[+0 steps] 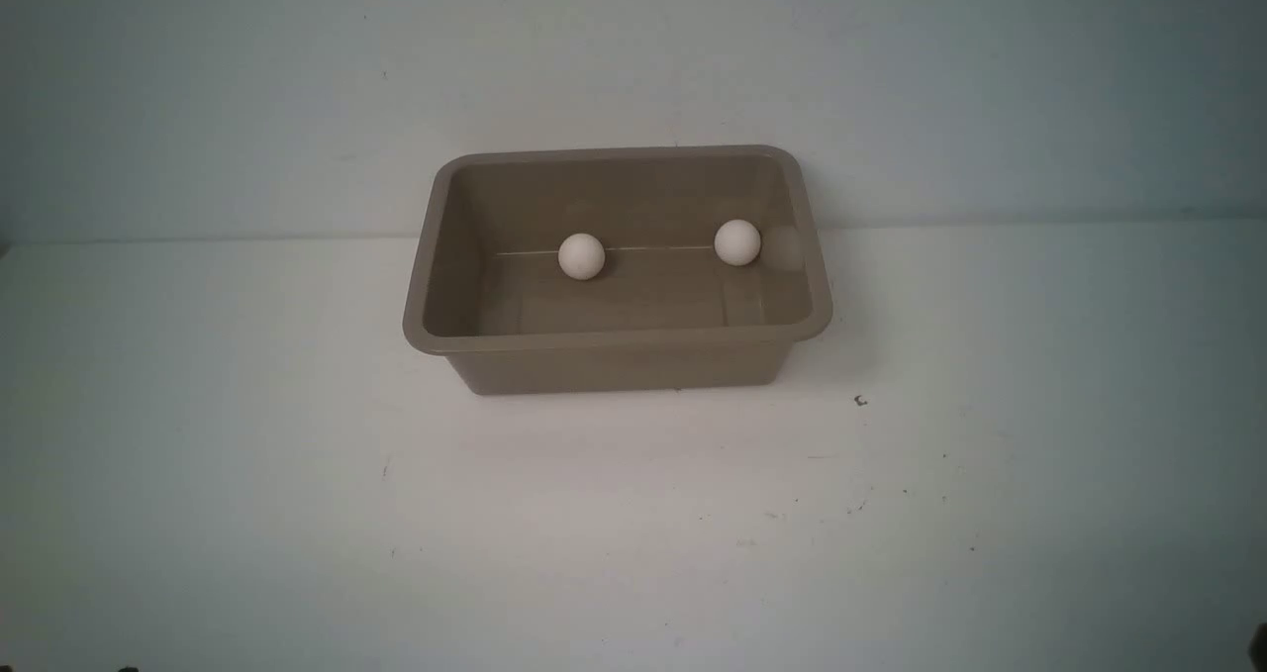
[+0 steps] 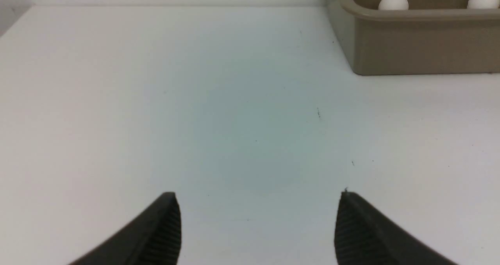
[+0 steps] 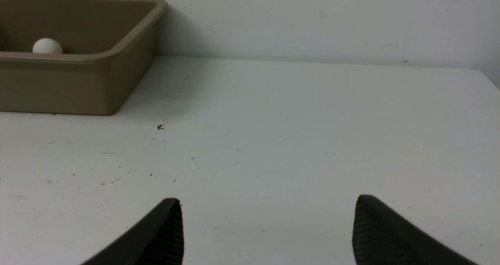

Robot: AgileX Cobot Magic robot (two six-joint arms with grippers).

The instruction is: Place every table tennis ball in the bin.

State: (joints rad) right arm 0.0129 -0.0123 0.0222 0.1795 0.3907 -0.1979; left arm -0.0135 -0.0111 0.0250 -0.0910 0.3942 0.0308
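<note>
Taupe-brown rectangular plastic bin (image 1: 616, 350), desk's far edge: two off-white table tennis balls (image 1: 581, 255) (image 1: 737, 241) inside. Left gripper (image 2: 258, 194), right gripper (image 3: 267, 200): spread, empty.

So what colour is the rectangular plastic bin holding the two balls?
Taupe-brown rectangular plastic bin, plain with no pattern; clearest in the front view.

Soft, even light; faint shadows.

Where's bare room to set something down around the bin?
Table is bare left, right and in front of the bin. Behind it, the rim sits near the wall. Inside, two table tennis balls occupy the far floor; the near floor is free.
</note>
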